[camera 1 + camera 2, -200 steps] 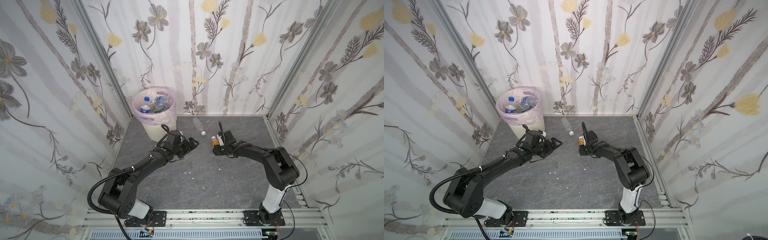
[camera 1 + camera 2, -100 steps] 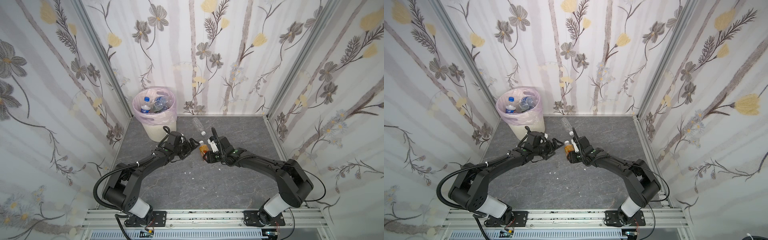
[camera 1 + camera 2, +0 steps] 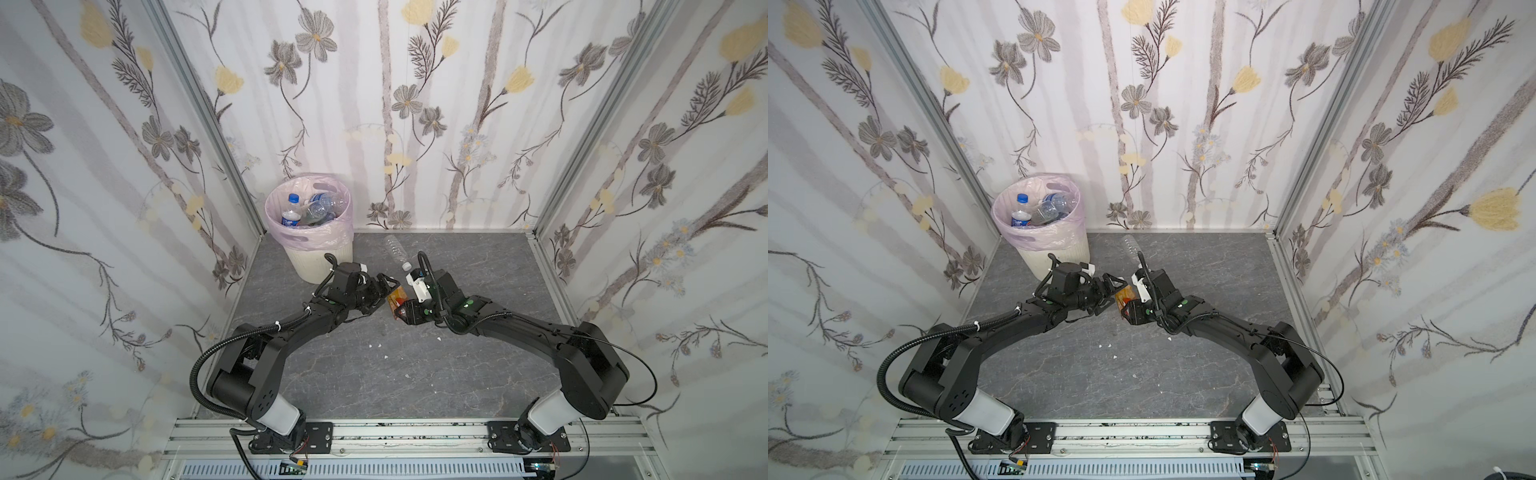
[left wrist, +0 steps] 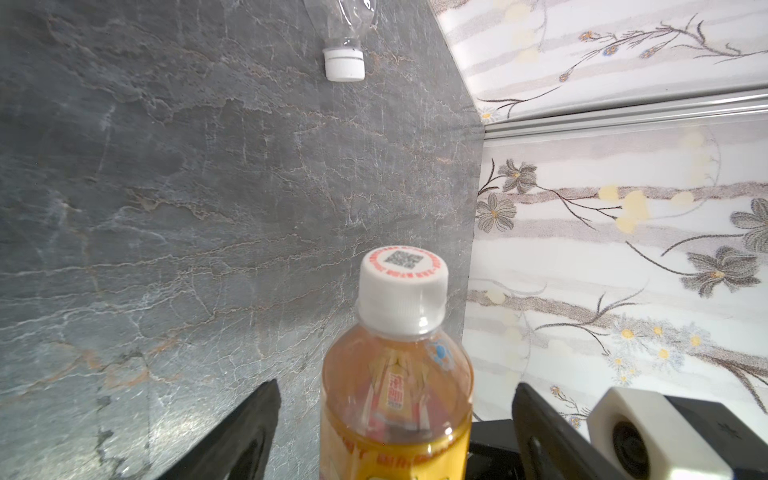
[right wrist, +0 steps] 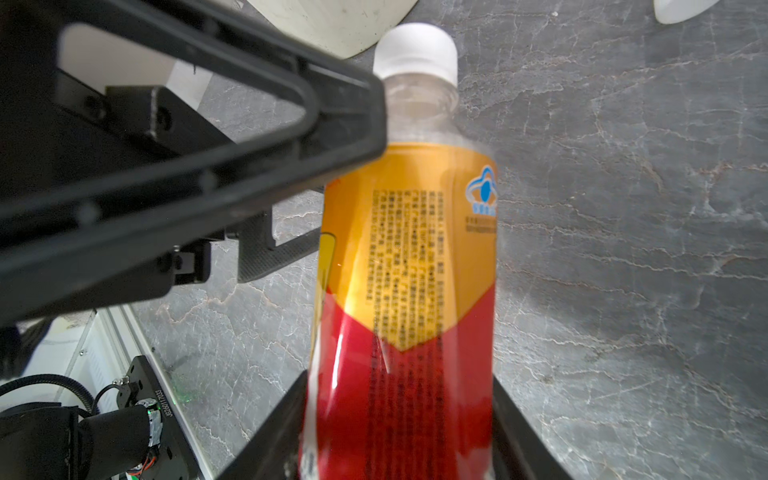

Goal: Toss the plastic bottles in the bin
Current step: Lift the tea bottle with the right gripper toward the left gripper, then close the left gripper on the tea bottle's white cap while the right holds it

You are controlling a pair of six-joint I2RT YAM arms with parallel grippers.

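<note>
**Hand-over of a bottle between two grippers.** Floral-papered walls enclose a grey, stone-patterned table on three sides. A round, cream-white ribbed bin, lined with a translucent pink bag, stands in the corner at 11 o'clock in both top views. Several clear, blue-labelled bottles already lie inside it.

A small orange-red plastic bottle with a white cap is held just off centre toward 12 o'clock. The right gripper pinches it low on the body. The left gripper meets it from 9 o'clock. Its jaws are spread to either side of the bottle's shoulder, and the left wrist view shows a gap on each side, so there is no second grasp yet.

*Change.* A second ago the right gripper held the orange-red bottle further toward 3 o'clock, well apart from the left gripper. It has since carried the bottle across until it stands between the left jaws, while the left arm has scarcely shifted.

*Meaning.* This is judged to be a transfer to the arm on the bin's side. The next move calls for the left jaws to close before the right gripper lets go; otherwise the bottle may drop.

A clear, white-capped plastic bottle lies on its side at 12 o'clock, near the back wall and just beyond the grippers. It is not yet binned.
</note>
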